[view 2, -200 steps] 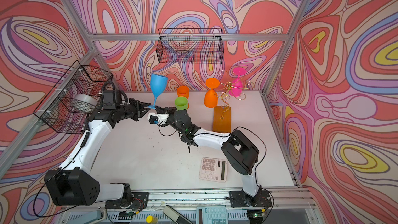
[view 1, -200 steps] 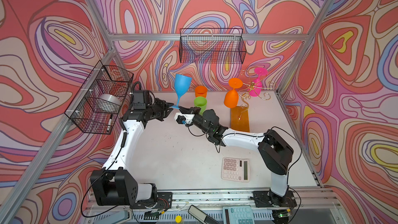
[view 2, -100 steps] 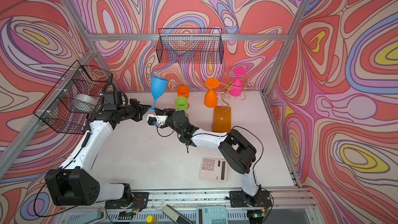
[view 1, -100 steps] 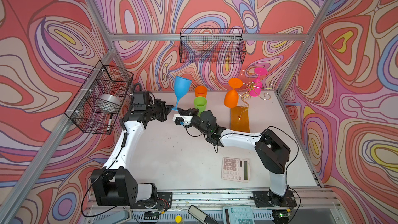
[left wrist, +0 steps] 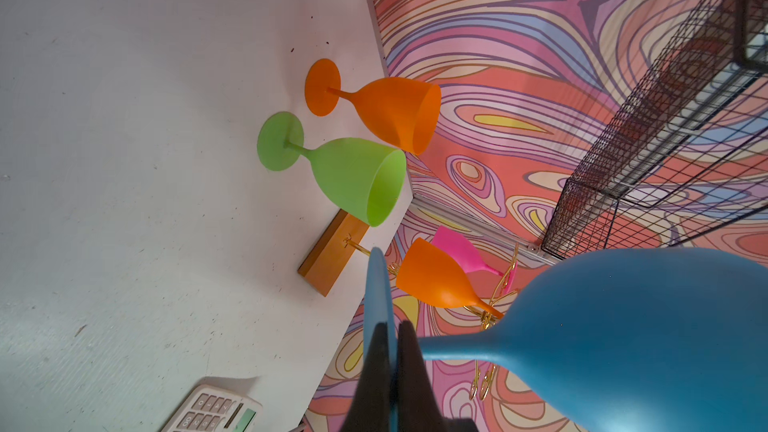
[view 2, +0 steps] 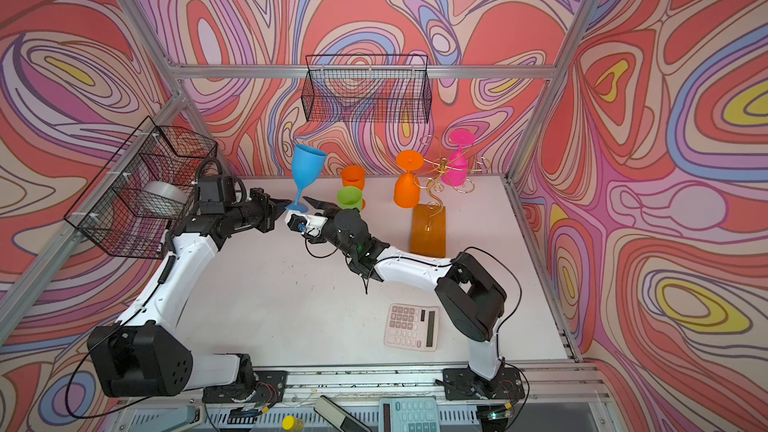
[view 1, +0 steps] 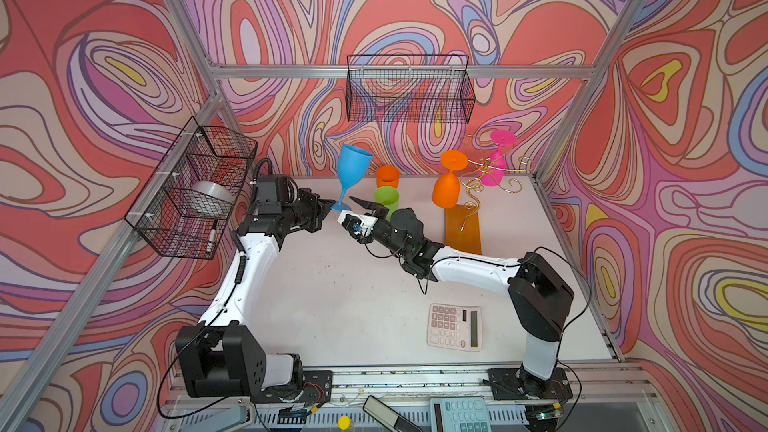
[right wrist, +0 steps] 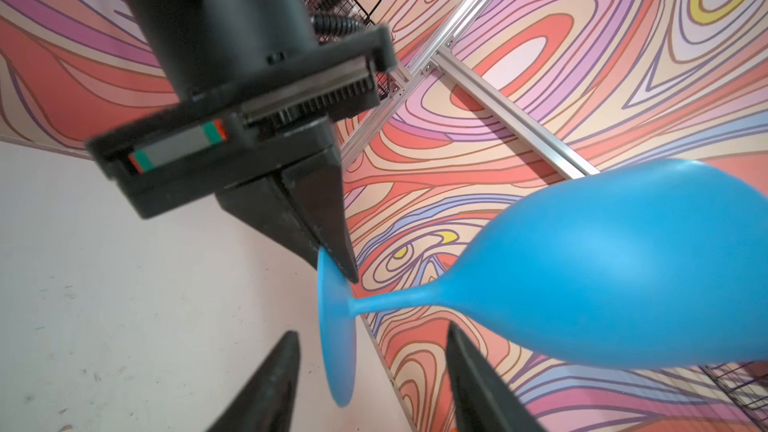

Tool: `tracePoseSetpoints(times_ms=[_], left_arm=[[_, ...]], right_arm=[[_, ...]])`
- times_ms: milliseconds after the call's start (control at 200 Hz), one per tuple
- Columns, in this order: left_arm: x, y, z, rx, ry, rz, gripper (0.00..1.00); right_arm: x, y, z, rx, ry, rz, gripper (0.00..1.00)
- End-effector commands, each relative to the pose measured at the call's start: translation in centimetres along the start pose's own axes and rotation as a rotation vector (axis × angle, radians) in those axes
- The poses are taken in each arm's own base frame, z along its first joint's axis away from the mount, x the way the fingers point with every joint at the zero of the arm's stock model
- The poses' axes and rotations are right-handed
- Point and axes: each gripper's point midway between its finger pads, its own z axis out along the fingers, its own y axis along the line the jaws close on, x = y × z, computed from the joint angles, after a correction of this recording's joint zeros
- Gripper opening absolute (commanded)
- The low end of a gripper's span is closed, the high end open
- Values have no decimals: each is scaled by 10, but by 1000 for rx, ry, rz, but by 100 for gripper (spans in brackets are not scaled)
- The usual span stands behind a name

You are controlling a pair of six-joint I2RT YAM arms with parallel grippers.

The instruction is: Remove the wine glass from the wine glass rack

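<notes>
Left fingers (right wrist: 328,238) pinch shut on the foot rim of the blue wine glass (view 1: 353,164), holding it tilted over the far worktop (view 1: 332,284). Right fingers (right wrist: 270,384) gape either side of that foot, clear of it. A green glass (view 1: 386,197) stands just right; bare worktop lies nearer. The wine glass rack (view 1: 463,234) stands far right.

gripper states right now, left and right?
Left gripper: shut on the blue wine glass, pinching its foot.
Right gripper: open, fingers either side of that foot, holding nothing.
</notes>
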Motion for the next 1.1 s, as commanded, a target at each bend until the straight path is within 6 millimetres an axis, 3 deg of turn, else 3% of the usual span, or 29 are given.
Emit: tracePoseSetpoints(times_ms=[0,175,305,646,876,1097], left_arm=[[-9,-8,9,81,12,50,0],[-10,-9,16,177,25,82,0],[-9,-8,13,196,11,139,0],[-8,2,16,246,-1,214,0],[-3,0,17,271,23,304,0],[-2,14,22,268,30,333,0]], right_arm=[[-33,-19,-23,-38,-13,117,76],[-49,-53,-43,-83,1,323,78],[-48,-86,-50,-86,33,478,78],[-41,-140,-69,-55,64,718,78],[-39,-159,-72,-76,88,855,76],[-56,-157,-78,-160,97,908,73]])
